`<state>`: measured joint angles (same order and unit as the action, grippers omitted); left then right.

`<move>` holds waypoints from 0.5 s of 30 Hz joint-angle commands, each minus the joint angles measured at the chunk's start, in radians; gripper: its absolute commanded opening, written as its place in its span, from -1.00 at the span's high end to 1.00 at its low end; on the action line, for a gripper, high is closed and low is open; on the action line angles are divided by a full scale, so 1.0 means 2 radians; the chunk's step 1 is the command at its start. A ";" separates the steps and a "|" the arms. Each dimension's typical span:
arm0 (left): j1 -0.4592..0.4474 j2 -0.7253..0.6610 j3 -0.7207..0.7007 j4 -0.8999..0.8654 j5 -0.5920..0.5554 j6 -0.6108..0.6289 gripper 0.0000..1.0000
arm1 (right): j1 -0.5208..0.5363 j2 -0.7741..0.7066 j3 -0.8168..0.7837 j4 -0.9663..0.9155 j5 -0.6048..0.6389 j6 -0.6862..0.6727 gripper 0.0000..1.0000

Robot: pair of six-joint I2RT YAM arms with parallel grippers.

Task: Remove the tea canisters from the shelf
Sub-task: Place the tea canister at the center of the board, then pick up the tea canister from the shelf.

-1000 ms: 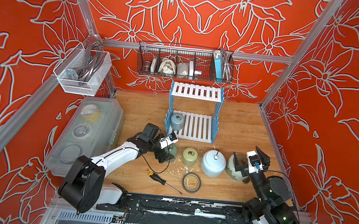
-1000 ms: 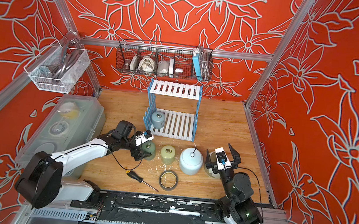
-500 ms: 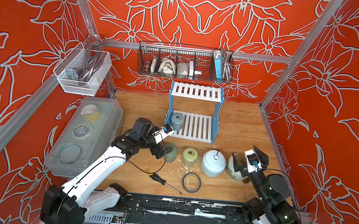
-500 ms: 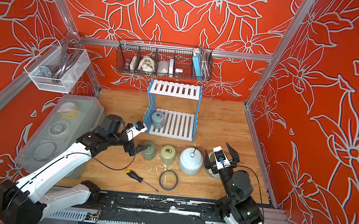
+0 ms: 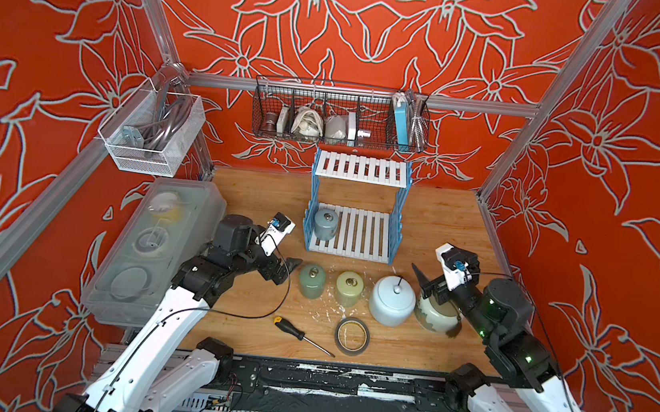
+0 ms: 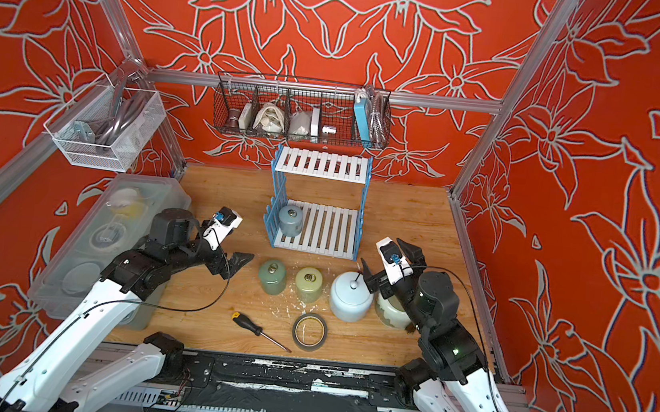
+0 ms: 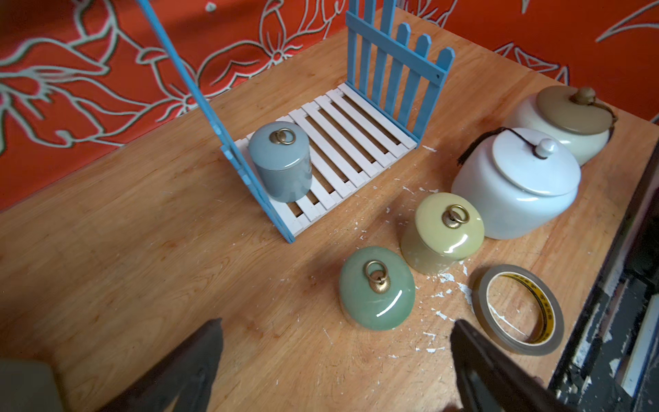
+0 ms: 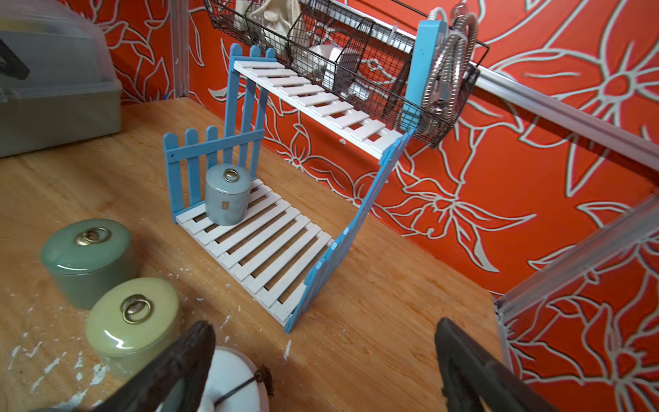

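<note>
Left wrist view, sage canister [image 7: 376, 289] fronting shelf [image 7: 401, 53], tape roll [image 7: 517, 346] beside

Glossy ceramic sage green canister [image 7: 376, 289], painted wooden shelf [image 7: 342, 142], scuffed wood table [image 7: 142, 232]

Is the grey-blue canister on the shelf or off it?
On it. The grey-blue canister stands upright, lid on, on the lower board of the shelf, close against one blue picket side.

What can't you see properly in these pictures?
- Cream canister: in both top views, mostly behind the right gripper.
- White canister: right wrist view, cut off by the bottom edge.
- Grey-blue canister: label too small to read, right wrist view.
- Plastic box: contents blurred by cloudy lid.
</note>
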<state>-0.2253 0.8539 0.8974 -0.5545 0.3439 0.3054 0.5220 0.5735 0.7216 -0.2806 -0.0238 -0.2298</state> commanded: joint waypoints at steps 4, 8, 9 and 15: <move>0.053 -0.034 -0.016 -0.005 -0.040 -0.045 -0.98 | 0.006 0.097 0.077 0.000 -0.062 0.047 -0.99; 0.088 -0.048 -0.017 -0.010 -0.054 -0.064 -0.98 | 0.017 0.161 0.109 0.019 -0.066 0.069 -0.99; 0.094 -0.053 -0.019 -0.011 -0.057 -0.067 -0.98 | 0.022 0.178 0.118 0.019 -0.067 0.068 -0.99; 0.133 -0.091 -0.050 -0.002 -0.047 -0.089 -0.98 | 0.051 0.264 0.162 0.027 -0.056 0.079 -0.99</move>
<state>0.0029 0.7071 0.8238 -0.5671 0.2470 0.1696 0.6018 1.0588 1.0016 -0.2501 -0.1318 -0.1104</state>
